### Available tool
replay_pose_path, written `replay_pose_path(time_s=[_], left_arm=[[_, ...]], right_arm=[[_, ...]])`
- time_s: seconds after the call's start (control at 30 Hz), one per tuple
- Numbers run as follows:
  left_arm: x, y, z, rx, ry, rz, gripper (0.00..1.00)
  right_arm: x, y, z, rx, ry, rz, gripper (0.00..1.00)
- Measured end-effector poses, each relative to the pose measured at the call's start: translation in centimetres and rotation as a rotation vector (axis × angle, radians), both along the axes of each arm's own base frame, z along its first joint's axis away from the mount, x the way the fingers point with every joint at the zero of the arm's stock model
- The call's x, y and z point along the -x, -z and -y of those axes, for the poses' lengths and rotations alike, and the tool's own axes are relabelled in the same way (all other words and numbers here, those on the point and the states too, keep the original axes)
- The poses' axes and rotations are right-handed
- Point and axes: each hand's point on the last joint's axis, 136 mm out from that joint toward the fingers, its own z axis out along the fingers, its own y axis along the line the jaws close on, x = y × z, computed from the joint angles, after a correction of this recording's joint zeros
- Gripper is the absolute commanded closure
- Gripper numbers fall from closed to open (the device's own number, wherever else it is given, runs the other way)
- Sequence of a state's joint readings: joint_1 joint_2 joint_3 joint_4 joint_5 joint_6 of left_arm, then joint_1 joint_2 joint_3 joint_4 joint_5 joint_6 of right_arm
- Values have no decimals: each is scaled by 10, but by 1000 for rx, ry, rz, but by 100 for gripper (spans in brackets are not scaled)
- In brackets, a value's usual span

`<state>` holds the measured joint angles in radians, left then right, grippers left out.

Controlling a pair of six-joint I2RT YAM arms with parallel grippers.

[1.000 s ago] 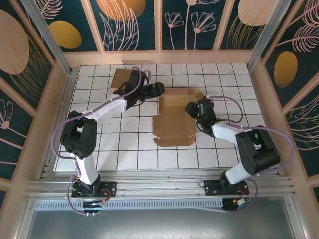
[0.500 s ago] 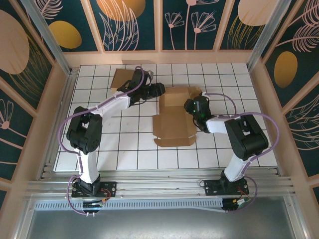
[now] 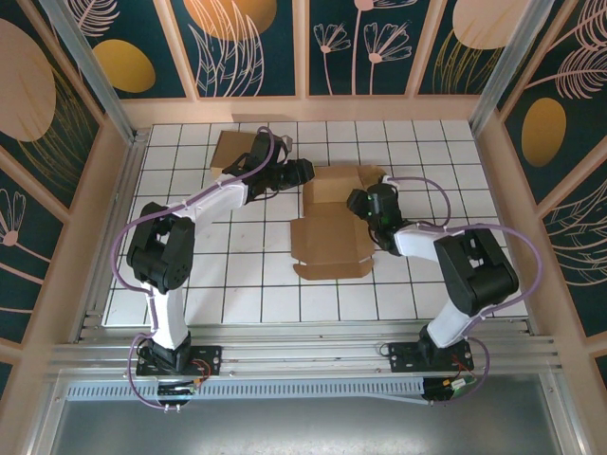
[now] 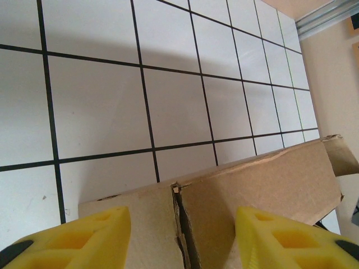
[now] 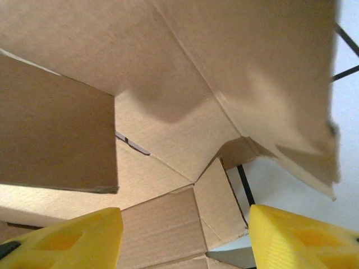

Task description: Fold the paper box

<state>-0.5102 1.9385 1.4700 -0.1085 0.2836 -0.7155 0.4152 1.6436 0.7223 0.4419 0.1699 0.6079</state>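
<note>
Starting on the left: a spare cardboard piece (image 3: 230,150) is lying at the back-left of the gridded table (image 3: 237,275), and the left arm (image 3: 213,199) is stretching over its near corner. The left gripper (image 3: 302,172) is sitting right at the back-left corner of the paper box (image 3: 327,237). In the left wrist view its yellow fingers (image 4: 84,235) are standing well apart, with a torn cardboard edge of the box (image 4: 252,185) running between them. They aren't pinching it as far as I can see.

The box itself is lying mostly opened out in the middle of the table, between the two grippers. Its small flaps are poking out along the front edge, and the back panel is looking slightly lifted.

On the right, the right gripper (image 3: 358,201) is hovering over the box's right side, near the back. From the right wrist camera its fingers (image 5: 297,235) are spread wide too, and they're looking straight into the brown panels and creases (image 5: 168,73), with nothing clamped. The right arm (image 3: 474,270) is curling back towards its base.
</note>
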Motion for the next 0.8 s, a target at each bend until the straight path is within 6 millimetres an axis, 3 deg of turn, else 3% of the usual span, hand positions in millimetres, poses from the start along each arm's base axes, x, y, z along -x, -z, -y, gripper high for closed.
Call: replay_pose_path(time_s=[0.2, 0.43, 0.6, 0.8], left_arm=[[0, 1, 0, 1, 1, 0, 49], [1, 1, 0, 3, 3, 0, 49], [0, 2, 0, 5, 3, 4, 49], [2, 2, 2, 14, 13, 1, 49]], right_arm=[[-3, 6, 8, -29, -26, -38, 27], [-24, 12, 6, -74, -53, -56, 24], [-33, 11, 0, -96, -70, -45, 31], [-31, 13, 3, -90, -58, -36, 27]])
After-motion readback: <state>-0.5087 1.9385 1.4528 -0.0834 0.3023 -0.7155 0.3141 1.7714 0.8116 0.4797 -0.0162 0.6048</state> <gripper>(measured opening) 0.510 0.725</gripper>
